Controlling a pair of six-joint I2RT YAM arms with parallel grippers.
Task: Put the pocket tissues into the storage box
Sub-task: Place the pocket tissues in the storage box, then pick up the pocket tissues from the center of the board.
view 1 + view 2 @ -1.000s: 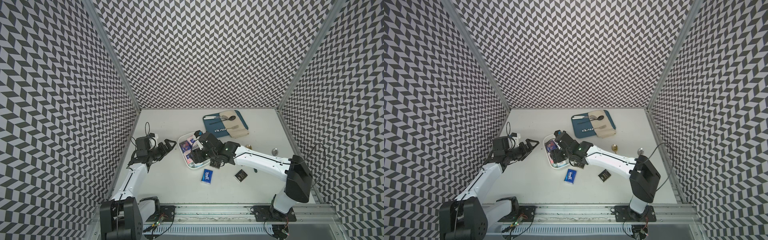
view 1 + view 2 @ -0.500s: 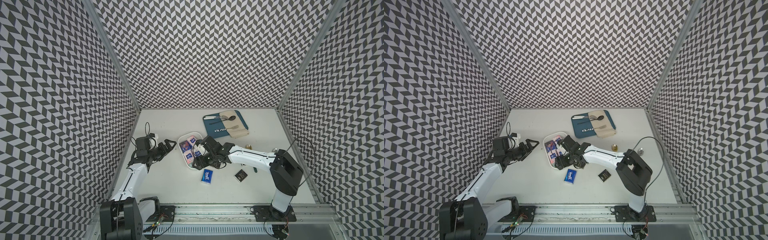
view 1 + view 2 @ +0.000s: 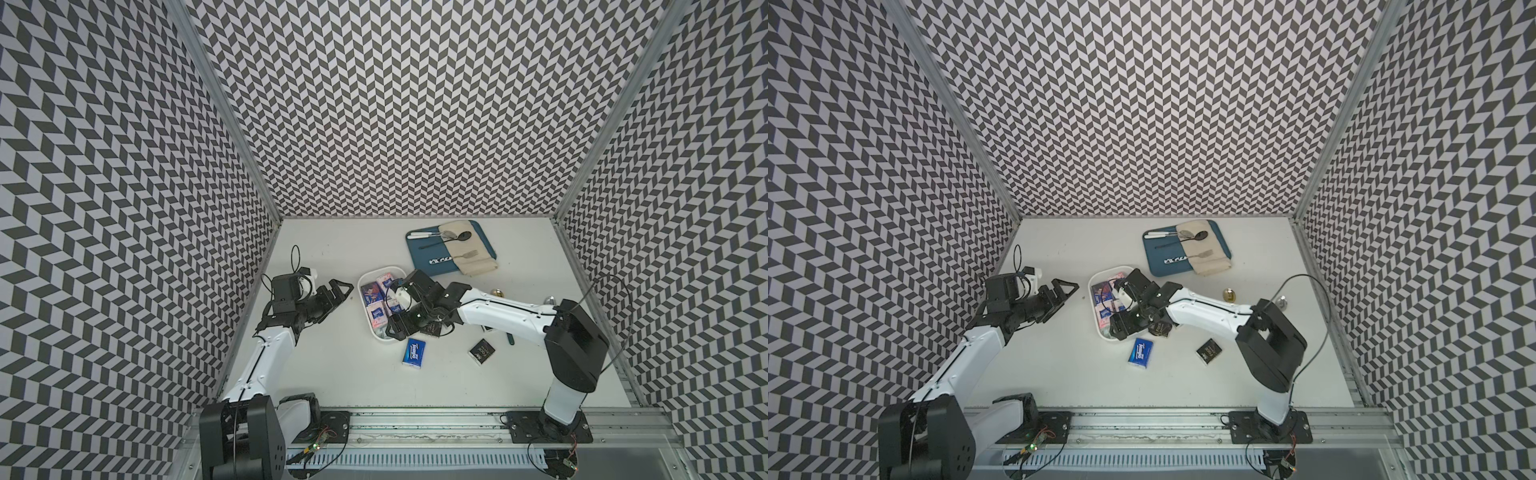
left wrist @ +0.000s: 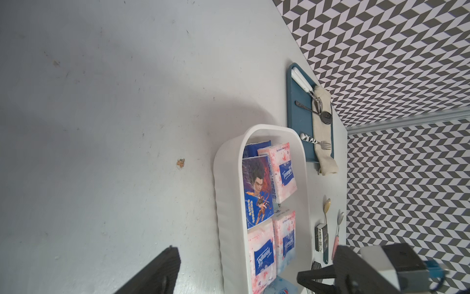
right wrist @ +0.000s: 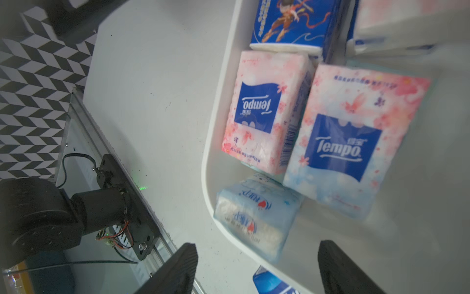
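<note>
The right gripper (image 5: 258,247) has its fingers (image 5: 175,269) spread wide with nothing between them; it hangs over the near end of the storage box (image 5: 212,142), above a pale blue packet (image 5: 254,216) that lies inside against the rim; farther into the box lie three pink-white packets (image 5: 256,112) and a dark blue cartoon packet (image 4: 256,188). The right wrist hides the box's near right part in both top views. Outside the box, a blue packet (image 3: 414,352) lies just off its near end; a black packet (image 3: 1158,329) sits by its right side, partly under the wrist; a second black packet (image 3: 481,352) lies farther right. The left gripper (image 3: 343,289), also wide open and empty, hovers left of the box, apart from it. Beyond the box's far end sits a blue tray (image 3: 424,254) with cutlery and a beige cloth (image 3: 478,264); right of the box, a gold spoon (image 3: 496,293) is partly hidden by the right arm.
</note>
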